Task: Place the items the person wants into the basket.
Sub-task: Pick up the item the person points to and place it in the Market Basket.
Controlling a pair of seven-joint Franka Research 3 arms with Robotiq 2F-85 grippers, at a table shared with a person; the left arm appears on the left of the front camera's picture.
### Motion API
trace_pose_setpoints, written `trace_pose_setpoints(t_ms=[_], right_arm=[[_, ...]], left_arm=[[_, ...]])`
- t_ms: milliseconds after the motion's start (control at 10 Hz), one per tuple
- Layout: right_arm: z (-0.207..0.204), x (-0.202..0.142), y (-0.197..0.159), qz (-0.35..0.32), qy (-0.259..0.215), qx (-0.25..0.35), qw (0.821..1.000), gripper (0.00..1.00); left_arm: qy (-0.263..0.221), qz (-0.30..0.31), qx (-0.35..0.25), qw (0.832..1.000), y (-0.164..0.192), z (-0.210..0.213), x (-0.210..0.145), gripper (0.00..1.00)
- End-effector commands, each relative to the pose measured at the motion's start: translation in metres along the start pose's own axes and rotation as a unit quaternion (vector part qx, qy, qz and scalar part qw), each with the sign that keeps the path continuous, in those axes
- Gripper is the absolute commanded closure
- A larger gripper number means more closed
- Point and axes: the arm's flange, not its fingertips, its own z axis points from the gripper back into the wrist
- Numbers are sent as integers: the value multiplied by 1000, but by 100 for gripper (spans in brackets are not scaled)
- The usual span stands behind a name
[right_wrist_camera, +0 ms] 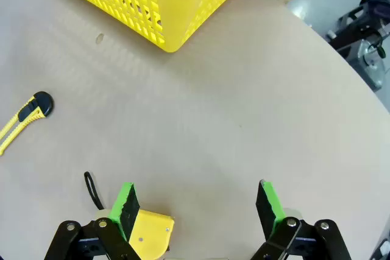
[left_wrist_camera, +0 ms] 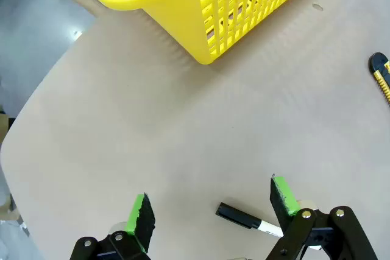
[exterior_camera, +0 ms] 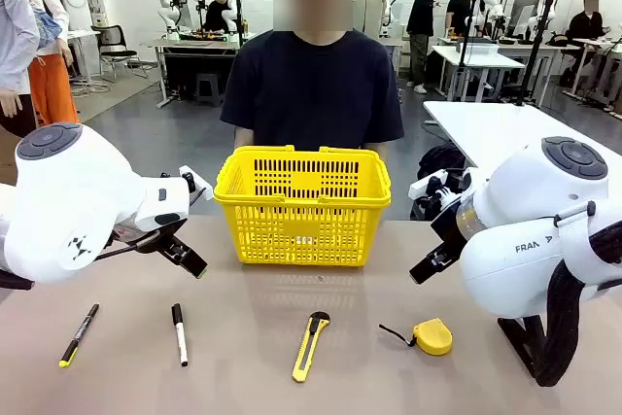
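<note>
front view shows me the basket mid-table before the person; pen, marker and utility knife lie in a row nearer me. my left gripper hangs spread wide over the marker, my right gripper equally wide by the tape measure.

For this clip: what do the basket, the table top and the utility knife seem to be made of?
Basket: likely moulded plastic, slightly glossy yellow; one-piece lattice walls and a thick smooth rim.
Table top: matte beige, perhaps laminate; even, no visible grain, so uncertain.
Utility knife: apparently a yellow plastic casing with black parts; no blade visible.
</note>
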Motion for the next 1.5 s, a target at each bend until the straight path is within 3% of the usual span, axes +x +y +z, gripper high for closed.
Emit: trace_pose_setpoints(t_ms=[0, 1400], right_arm=[[0, 0, 0, 0, 0, 0, 1000, 0], [0, 0, 0, 0, 0, 0, 1000, 0]], left_arm=[[0, 0, 0, 1000, 0, 0, 0, 0], [0, 0, 0, 1000, 0, 0, 0, 0]])
